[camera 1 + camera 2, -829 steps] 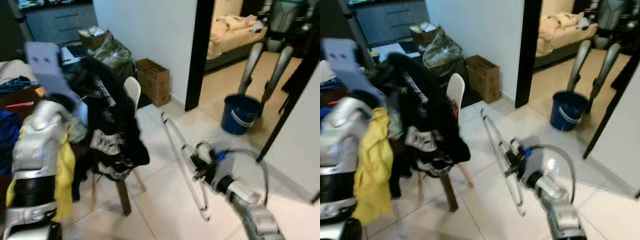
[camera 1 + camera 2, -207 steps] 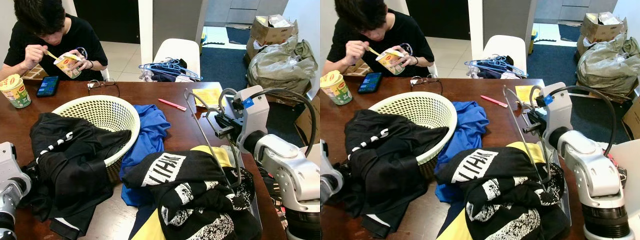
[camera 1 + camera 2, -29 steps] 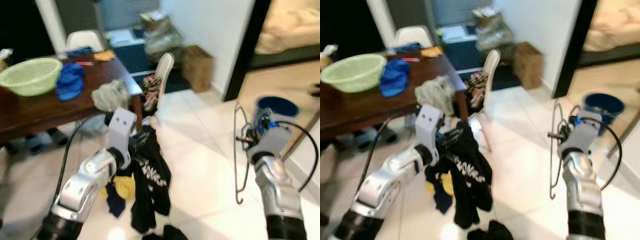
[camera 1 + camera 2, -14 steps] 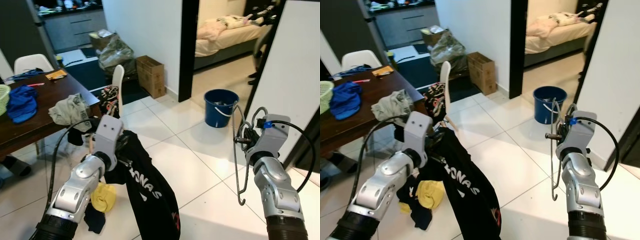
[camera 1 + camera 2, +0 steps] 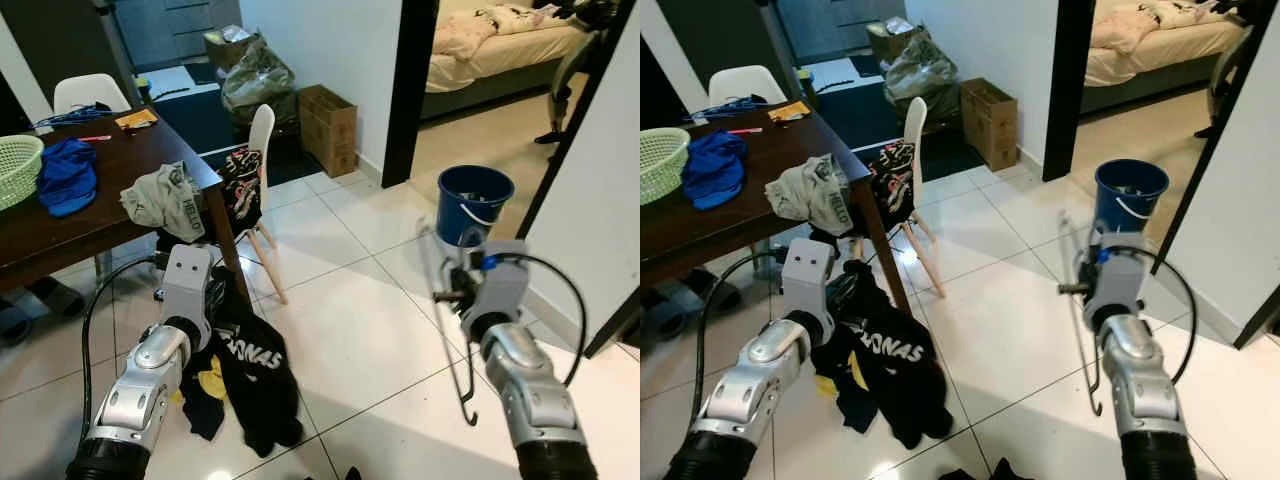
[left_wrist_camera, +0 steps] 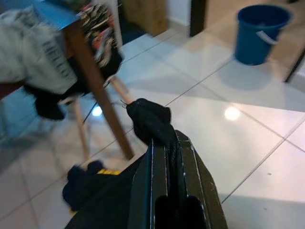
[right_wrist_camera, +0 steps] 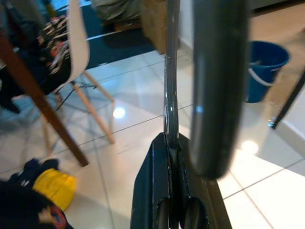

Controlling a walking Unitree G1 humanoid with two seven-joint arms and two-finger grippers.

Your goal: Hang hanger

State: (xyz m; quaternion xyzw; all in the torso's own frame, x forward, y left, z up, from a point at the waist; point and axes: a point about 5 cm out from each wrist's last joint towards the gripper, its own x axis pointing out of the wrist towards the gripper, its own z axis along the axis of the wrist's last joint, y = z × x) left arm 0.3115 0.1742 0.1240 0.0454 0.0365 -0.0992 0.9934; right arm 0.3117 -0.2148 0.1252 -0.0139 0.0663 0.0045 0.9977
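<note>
the hanger (image 5: 447, 300) is motion-blurred, and the basket (image 5: 14, 170) is cut off at the frame's edge.

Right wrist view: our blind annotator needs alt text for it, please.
The right tool is shut on a thin metal wire hanger that rises straight up from its black fingers. Behind lie a white tiled floor, a white chair, a blue bucket and yellow cloth.

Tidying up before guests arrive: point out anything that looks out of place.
A black garment hangs from the left gripper and trails onto the floor tiles, where something yellow lies. A grey shirt droops off the table edge.
</note>
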